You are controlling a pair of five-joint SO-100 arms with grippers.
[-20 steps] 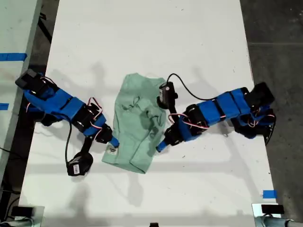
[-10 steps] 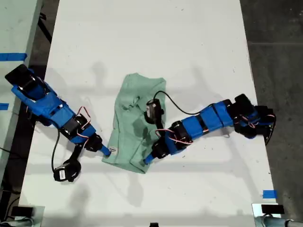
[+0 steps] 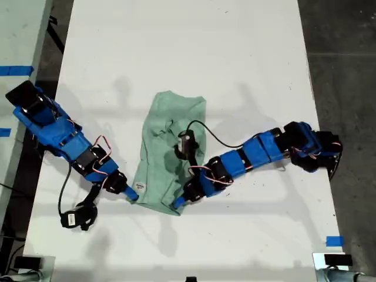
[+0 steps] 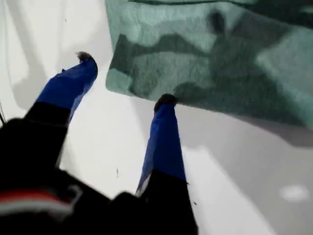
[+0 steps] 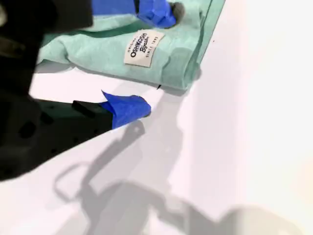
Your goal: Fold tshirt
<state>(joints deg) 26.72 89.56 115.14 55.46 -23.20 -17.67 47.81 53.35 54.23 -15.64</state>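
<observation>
The tshirt (image 3: 167, 150) lies partly folded mid-table (image 3: 176, 47), with my first gripper (image 4: 124, 81) and my second gripper (image 5: 154, 56) spread wide at its 2 near corners, 1 finger over and 1 under, probably to pinch the hem.

Seen from the exterior view, the pale mint-green cotton tshirt (image 3: 167, 141) is partly covered. The blue arm (image 3: 247, 157) of my first gripper and its black wrist camera (image 3: 187, 144) lie over the shirt's side nearer the exterior view's right. The small white sewn label (image 3: 140, 187) at the shirt's corner is too small to read there. In the first wrist view the shirt is blurred and runs out of frame. One finger of my second gripper (image 5: 156, 58), above the shirt, is cut off by the frame.
</observation>
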